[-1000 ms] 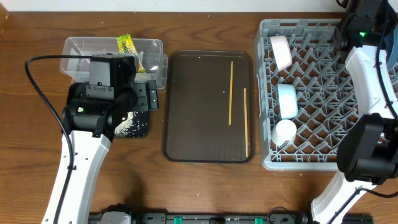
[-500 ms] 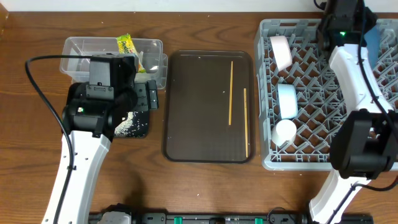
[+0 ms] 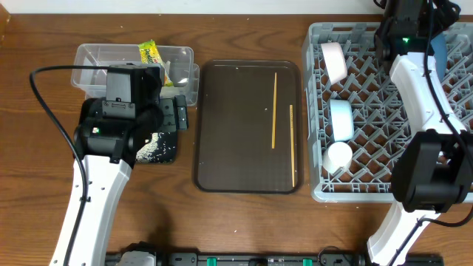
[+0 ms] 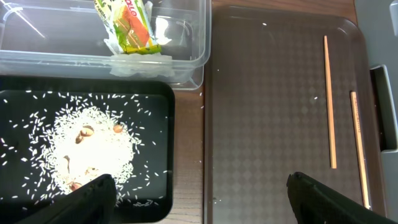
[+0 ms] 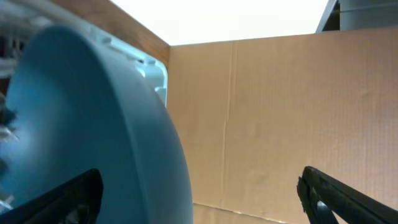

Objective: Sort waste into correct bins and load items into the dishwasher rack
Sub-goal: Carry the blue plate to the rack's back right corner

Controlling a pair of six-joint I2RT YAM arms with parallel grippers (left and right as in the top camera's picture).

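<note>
The grey dishwasher rack (image 3: 384, 177) on the right holds a white bowl (image 3: 334, 62), a light blue bowl (image 3: 341, 118) and a pale green cup (image 3: 339, 155). The dark blue plate (image 5: 93, 124) stands on edge at the rack's far right (image 3: 438, 50). My right gripper (image 5: 199, 199) is open around its rim without clasping it. Two chopsticks (image 3: 275, 109) (image 3: 293, 144) lie on the brown serving tray (image 3: 236, 148). My left gripper (image 4: 199, 205) hangs open above the gap between the black tray (image 4: 155, 106) of rice scraps (image 4: 93, 149) and the serving tray. The clear tub (image 4: 193, 37) holds the snack wrapper (image 4: 127, 25).
A cardboard wall (image 5: 280, 112) rises behind the rack's far edge. The rack's near-left wall (image 4: 385, 112) borders the serving tray. My left arm (image 3: 111, 133) covers part of both bins. A black cable (image 3: 44, 103) loops at the far left.
My right gripper has opened and let go of the dark blue plate, which now stands in the rack. The right wrist shifted left. The left arm has not moved.
</note>
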